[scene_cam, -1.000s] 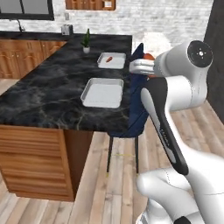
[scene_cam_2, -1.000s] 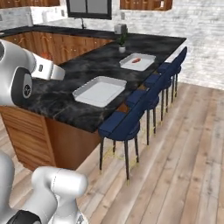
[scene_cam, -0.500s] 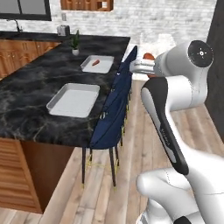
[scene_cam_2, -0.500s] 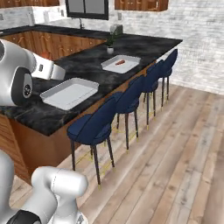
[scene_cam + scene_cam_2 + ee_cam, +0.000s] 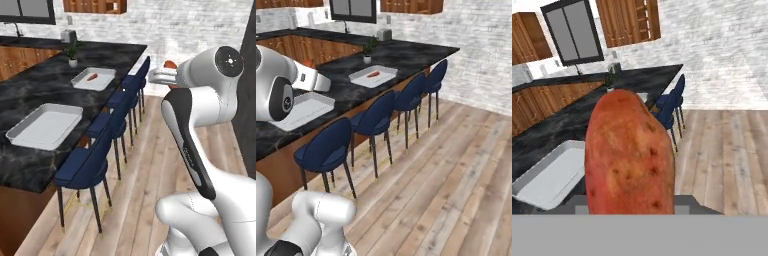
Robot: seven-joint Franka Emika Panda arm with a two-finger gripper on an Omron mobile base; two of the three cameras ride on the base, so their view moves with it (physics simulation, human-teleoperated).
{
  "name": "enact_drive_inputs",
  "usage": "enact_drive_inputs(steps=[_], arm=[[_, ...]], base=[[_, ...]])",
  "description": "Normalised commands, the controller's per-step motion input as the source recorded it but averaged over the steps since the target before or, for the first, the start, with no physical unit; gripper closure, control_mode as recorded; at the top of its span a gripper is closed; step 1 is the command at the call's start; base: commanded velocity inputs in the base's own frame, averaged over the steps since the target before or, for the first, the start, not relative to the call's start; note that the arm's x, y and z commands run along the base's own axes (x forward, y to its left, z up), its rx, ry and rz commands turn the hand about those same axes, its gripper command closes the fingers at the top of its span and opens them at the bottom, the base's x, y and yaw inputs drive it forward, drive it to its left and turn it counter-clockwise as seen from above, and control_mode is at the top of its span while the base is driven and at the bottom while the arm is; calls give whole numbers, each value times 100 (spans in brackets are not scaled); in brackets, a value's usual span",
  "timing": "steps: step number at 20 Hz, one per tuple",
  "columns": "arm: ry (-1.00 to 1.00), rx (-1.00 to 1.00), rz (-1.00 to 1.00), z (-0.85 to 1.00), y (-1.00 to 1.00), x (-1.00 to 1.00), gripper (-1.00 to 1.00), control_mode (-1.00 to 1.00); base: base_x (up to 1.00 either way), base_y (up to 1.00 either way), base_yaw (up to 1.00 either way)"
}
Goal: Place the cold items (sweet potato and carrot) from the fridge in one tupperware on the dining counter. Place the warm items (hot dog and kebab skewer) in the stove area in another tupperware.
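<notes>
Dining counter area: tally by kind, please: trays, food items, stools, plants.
Tupperware trays: 2, near tray, far tray
Food items: 2, sweet potato in the jaws, small red item in the far tray
Blue stools: 4
Potted plant: 1
Total: 9

- A home kitchen
- Black marble worktop (image 5: 45,90) with blue bar stools (image 5: 376,117)
- Wooden cabinets (image 5: 627,22), sink faucet (image 5: 17,29), white brick wall (image 5: 481,55), plank floor (image 5: 446,185)
</notes>
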Motion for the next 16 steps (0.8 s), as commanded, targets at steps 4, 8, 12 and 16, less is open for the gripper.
enact_drive_inputs(steps=[4, 8, 12, 16], arm=[[0, 0, 0, 0, 0, 0, 100, 100], [0, 0, 0, 0, 0, 0, 100, 100], [0, 0, 0, 0, 0, 0, 100, 100], [0, 0, 0, 0, 0, 0, 100, 100]], base=[[47, -98, 20], [51, -87, 23], [58, -72, 31], [63, -68, 41]])
